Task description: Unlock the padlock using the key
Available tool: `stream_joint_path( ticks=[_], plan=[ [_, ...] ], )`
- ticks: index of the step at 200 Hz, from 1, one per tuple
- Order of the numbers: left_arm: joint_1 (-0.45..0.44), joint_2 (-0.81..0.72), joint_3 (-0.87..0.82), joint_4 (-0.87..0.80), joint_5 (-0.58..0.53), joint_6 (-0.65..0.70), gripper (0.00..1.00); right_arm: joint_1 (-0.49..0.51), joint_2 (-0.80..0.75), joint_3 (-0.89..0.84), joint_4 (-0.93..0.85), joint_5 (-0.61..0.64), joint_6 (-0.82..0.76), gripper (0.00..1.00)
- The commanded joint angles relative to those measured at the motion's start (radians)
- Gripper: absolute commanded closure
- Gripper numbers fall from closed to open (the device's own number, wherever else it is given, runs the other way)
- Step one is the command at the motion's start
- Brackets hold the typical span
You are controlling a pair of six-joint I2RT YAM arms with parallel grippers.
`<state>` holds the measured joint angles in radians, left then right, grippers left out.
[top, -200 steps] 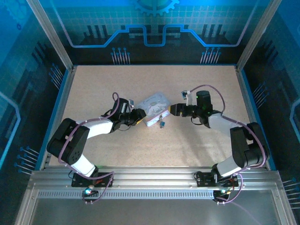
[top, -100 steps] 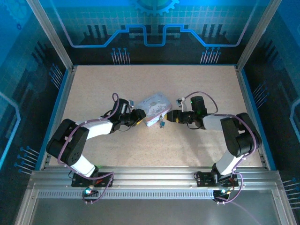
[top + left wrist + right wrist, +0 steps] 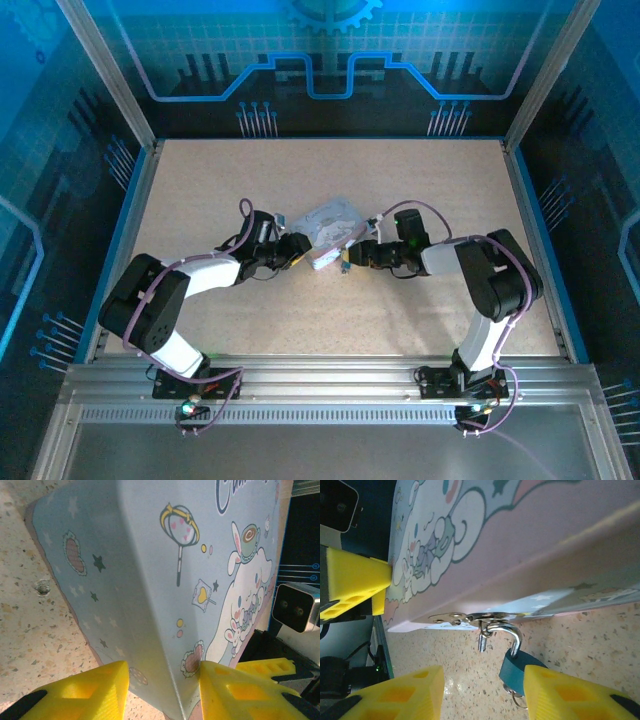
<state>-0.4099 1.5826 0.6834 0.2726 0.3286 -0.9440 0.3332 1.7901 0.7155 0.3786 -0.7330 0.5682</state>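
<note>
Table [image 3: 200, 180], speckled beige, with both arms reaching to its middle. The left gripper [image 3: 297, 249] sits left of centre and is clamped on the left end of the tin box [image 3: 330, 228]. In the left wrist view its yellow fingers [image 3: 80, 692] press the tin's side wall and cartoon lid from either side. The tin box lies on the table and bears a metal hasp [image 3: 470, 616] on its front edge.

The padlock [image 3: 516, 672], dark bluish, hangs from this hasp by its silvery shackle [image 3: 512, 631], just beside the tin. A small silvery ring [image 3: 512, 699] shows at the padlock's lower end; whether it carries the key cannot be told.

The right gripper [image 3: 482, 677], just right of the tin, holds its jaws parted around the padlock. One finger appears to touch the body; the other stands clear.
</note>
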Motion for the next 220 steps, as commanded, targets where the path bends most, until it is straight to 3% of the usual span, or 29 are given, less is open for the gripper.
stream_joint_path(
  ticks=[1, 64, 220],
  plan=[
    [-0.01, 0.007, -0.035, -0.096, -0.02, 0.004, 0.58, 0.01, 0.027, 0.022, 0.0, 0.012, -0.008, 0.57],
    [-0.01, 0.012, -0.033, -0.093, -0.017, 0.004, 0.58, 0.01, 0.053, 0.046, -0.017, 0.034, -0.03, 0.66],
    [-0.01, 0.022, -0.03, -0.087, -0.016, 0.001, 0.58, 0.019, 0.112, 0.058, 0.025, 0.031, -0.009, 0.73]
  ],
)
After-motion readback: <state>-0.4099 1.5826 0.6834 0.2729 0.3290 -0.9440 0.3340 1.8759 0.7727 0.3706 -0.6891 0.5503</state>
